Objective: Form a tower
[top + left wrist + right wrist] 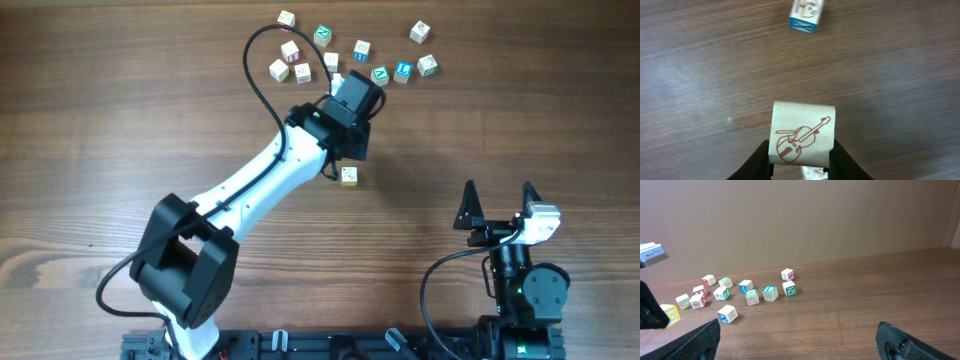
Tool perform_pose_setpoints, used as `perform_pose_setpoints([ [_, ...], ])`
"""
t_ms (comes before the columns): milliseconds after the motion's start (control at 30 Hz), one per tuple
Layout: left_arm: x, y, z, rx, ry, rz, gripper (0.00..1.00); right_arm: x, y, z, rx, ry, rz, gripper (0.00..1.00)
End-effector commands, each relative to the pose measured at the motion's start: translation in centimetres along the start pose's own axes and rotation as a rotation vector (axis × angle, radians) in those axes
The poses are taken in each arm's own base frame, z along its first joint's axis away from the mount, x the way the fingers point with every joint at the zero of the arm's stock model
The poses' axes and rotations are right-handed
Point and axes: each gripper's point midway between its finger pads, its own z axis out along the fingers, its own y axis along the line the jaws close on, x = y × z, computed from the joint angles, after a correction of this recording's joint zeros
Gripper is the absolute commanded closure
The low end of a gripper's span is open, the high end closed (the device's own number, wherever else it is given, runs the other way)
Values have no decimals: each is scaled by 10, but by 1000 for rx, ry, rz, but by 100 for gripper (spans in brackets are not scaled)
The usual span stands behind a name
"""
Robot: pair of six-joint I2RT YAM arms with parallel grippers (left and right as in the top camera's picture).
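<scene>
Left claw [801, 150] is clamping the violin cube [802, 130] — black fingers are pressing both its sides, the red violin face turned up toward the wrist camera. The claw is working at the near edge of the scattered cubes [361, 48] on the far side of the table [100, 120], and a blue cube [806, 15] is lying just ahead of it. A yellow cube [349, 176] is sitting alone, nearer the robot, just beside the left wrist. From overhead every visible cube is lying single — stacking is not yet begun. Right claw [498, 185] is hanging wide open, gripping nothing, well apart at the right.
</scene>
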Motion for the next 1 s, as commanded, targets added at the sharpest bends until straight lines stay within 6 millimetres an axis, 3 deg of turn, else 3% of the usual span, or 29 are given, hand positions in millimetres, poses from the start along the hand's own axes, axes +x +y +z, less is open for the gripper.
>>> perform_pose_setpoints([
  [0,7,-18,-8,18,-7,-44,74,-1,1,0,-5,-6,-5,0],
  [300,52,-46,-16,8,97,65,72,-1,1,0,-5,-6,-5,0],
  [733,76,-34,1,-41,161,-34,72,-1,1,0,-5,-6,-5,0],
  [967,71,-47,3,-10,123,-75,71,-1,1,0,-5,-6,-5,0],
])
